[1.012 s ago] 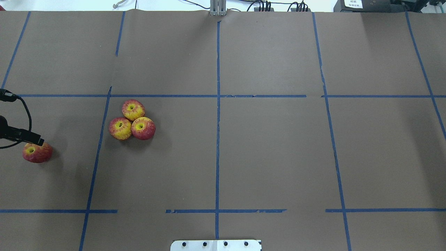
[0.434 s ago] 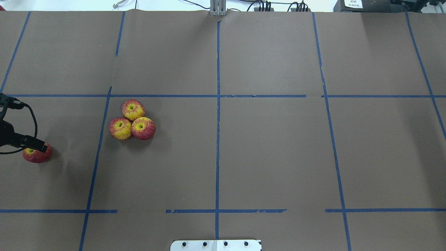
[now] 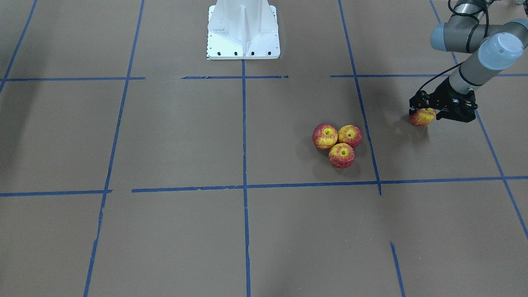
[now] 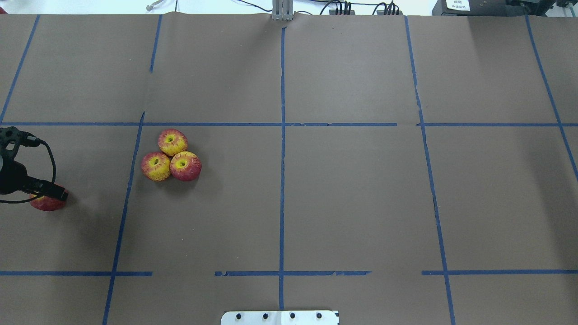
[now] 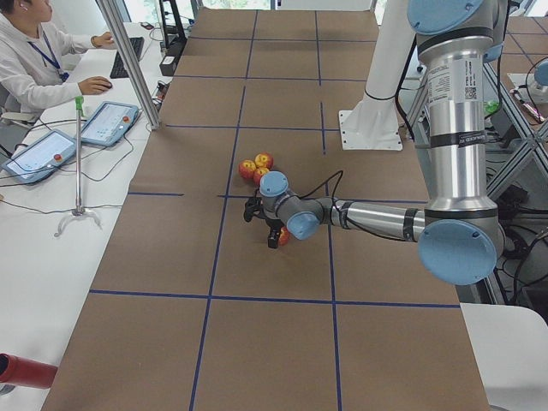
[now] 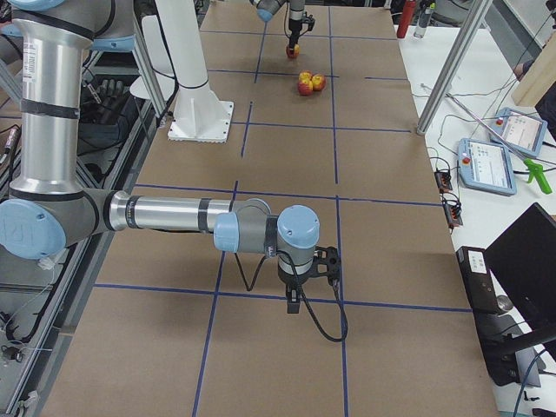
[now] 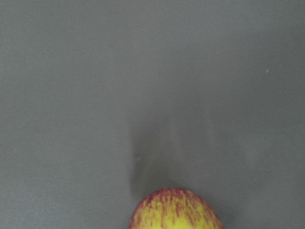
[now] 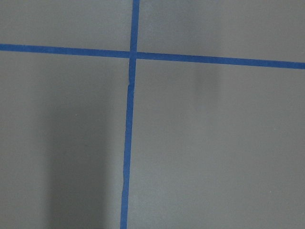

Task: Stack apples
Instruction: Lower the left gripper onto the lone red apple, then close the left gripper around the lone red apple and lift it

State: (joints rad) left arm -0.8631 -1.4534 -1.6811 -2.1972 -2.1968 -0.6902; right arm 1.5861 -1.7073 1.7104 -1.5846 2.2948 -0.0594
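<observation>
Three apples touch in a cluster on the brown table: one [image 4: 173, 141] at the back, one [image 4: 156, 166] front left, one [image 4: 185, 165] front right. The cluster also shows in the front view [image 3: 341, 155]. A fourth apple [image 4: 45, 203] lies alone at the far left, also in the front view [image 3: 421, 117]. My left gripper [image 4: 48, 197] is low over this lone apple, open, its fingers beside it and partly hiding it. The left wrist view shows the apple's top [image 7: 175, 210] at its bottom edge. My right gripper [image 6: 304, 291] shows only in the right side view; it is open.
The white robot base [image 3: 243, 29] stands at the table's near middle edge. Blue tape lines [image 4: 282, 124] divide the brown paper into a grid. Tablets [image 5: 107, 122] and a metal pole [image 5: 128, 60] stand on the side table beyond the far edge, with an operator [image 5: 34, 60].
My left gripper has moved right and down onto the lone apple, now covering more of it. The apples have not moved.
</observation>
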